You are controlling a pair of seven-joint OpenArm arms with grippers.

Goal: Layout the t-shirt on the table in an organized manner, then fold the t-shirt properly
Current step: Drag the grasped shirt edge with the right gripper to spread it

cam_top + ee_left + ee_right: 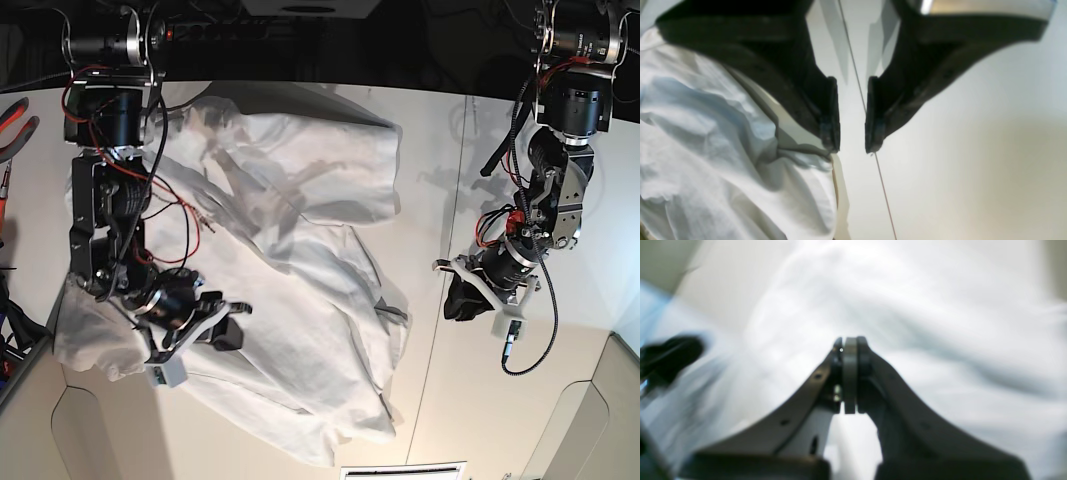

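Note:
The white t-shirt (290,250) lies crumpled and wrinkled over the left and middle of the table (430,400). My right gripper (232,326) hovers over the shirt's front left part. In the right wrist view the right gripper (850,343) is shut, pads pressed together, with blurred t-shirt (923,323) cloth behind it and none showing between the tips. My left gripper (462,298) is over bare table, to the right of the shirt. In the left wrist view the left gripper (853,146) is open and empty, and the t-shirt (716,156) edge lies just beside one fingertip (831,133).
A thin dark seam (445,250) crosses the table and runs between the left gripper's fingers. Red-handled pliers (14,122) lie at the far left edge. The table front has cut-out corners (95,425). Red wires (185,215) hang from the right arm above the shirt.

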